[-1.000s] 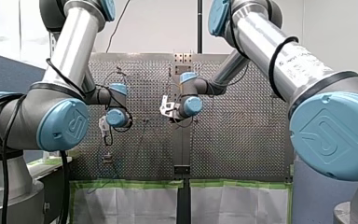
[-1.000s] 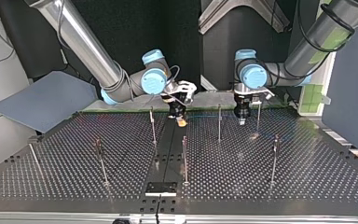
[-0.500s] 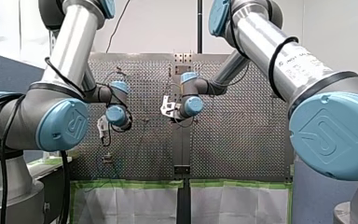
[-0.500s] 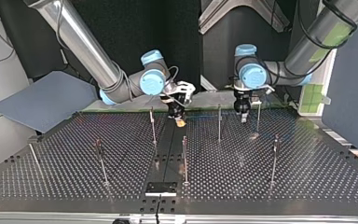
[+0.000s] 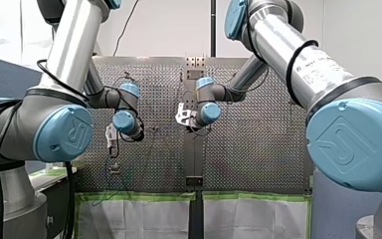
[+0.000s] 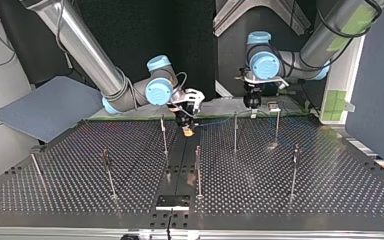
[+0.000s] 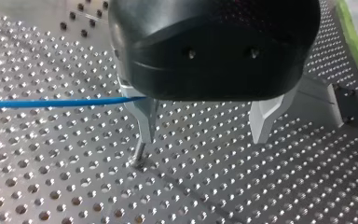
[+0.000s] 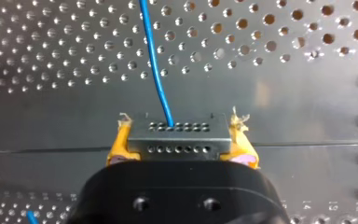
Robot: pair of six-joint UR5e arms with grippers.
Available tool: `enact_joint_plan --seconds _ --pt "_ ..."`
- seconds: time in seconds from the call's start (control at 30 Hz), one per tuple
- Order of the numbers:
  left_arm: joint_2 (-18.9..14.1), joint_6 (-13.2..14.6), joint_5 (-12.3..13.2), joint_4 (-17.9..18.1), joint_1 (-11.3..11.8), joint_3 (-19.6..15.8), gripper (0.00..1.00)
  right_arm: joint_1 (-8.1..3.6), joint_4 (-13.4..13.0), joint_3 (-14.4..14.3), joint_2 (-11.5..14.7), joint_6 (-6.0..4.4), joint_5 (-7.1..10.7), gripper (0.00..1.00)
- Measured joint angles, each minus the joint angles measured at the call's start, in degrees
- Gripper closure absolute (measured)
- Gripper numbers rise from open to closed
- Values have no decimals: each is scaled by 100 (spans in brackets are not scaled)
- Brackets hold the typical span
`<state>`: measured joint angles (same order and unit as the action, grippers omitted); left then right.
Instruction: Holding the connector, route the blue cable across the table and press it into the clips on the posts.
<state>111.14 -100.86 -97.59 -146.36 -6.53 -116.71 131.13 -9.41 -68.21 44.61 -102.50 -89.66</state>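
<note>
Nearby, my right claw point(image 8: 181, 150) pinches the grey connector point(image 8: 177, 136) between yellow pads point(image 8: 117, 148), so the cable's end is anchored. Ahead of it, the blue cable point(image 8: 156, 70) runs out over the perforated desk point(image 8: 284, 107). Farther along, my left claw point(image 7: 203, 135) hangs spread. The cable meets one finger point(image 7: 144, 116) above a post point(image 7: 139, 156), probably to steer it toward a clip.

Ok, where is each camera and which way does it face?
Front view: behind the shoulders, facing over the table; my left arm and my right arm show.
Top view: across the table, facing both arms, sides crossed.
Left wrist view: down past the open left gripper.
Right wrist view: over the right gripper clamping the connector.
Both wrist views share the blue cable.
</note>
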Motion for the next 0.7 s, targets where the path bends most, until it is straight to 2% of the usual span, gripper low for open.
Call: enact_joint_plan --seconds 0.17,0.37,0.7 --pt "-129 10 -145 71 -143 -111 0 -3 80 -3 0 0 3 100" --pt "-359 15 -167 57 -293 -179 0 -3 95 -12 0 1 3 100" --pt "-421 163 -261 -49 -614 -282 0 -55 104 -13 0 0 9 100"
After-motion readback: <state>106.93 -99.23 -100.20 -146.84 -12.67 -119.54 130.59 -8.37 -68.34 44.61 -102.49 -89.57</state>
